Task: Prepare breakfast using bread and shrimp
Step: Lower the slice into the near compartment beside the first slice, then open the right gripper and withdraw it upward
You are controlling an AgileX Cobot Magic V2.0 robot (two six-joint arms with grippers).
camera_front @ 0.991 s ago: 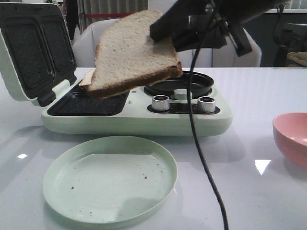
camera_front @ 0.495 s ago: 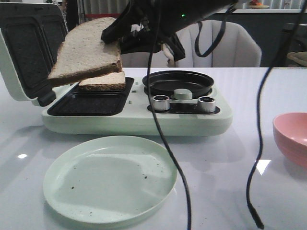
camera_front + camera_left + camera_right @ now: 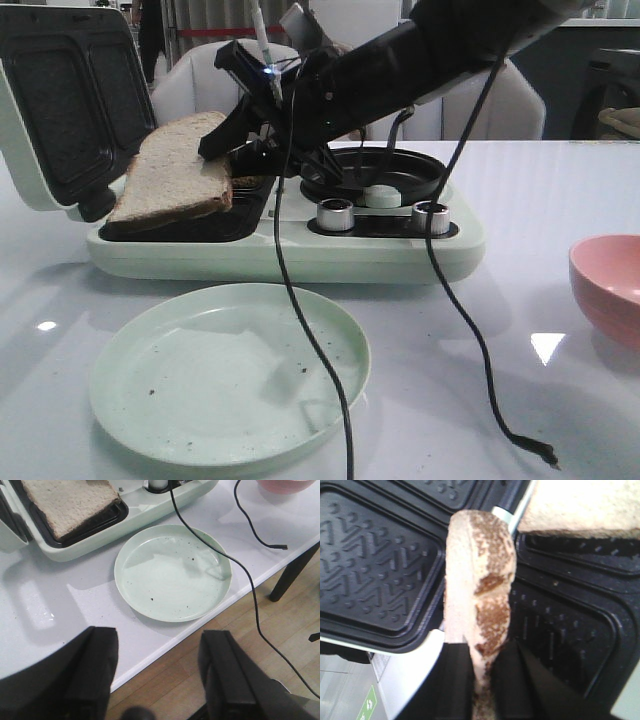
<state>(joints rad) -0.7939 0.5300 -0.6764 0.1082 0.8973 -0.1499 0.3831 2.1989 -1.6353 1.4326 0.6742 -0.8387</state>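
The right gripper (image 3: 482,667), fingers pinched on one bread slice (image 3: 170,180), tilts it into the sandwich maker's (image 3: 280,250) left tray beside the second slice (image 3: 580,505); shrimp unseen, left gripper (image 3: 157,677) empty, spread wide.

A glossy white table (image 3: 560,190) is reflecting light beneath a smooth, pale-green plastic sandwich maker (image 3: 300,255) whose matt black plates (image 3: 375,575) are showing a raised, textured pattern. Two shiny metal knobs (image 3: 336,214) are gleaming. The bread (image 3: 170,180) is looking porous and rough beside a smooth, speckled green plate (image 3: 230,375) and glossy pink bowl (image 3: 608,285).
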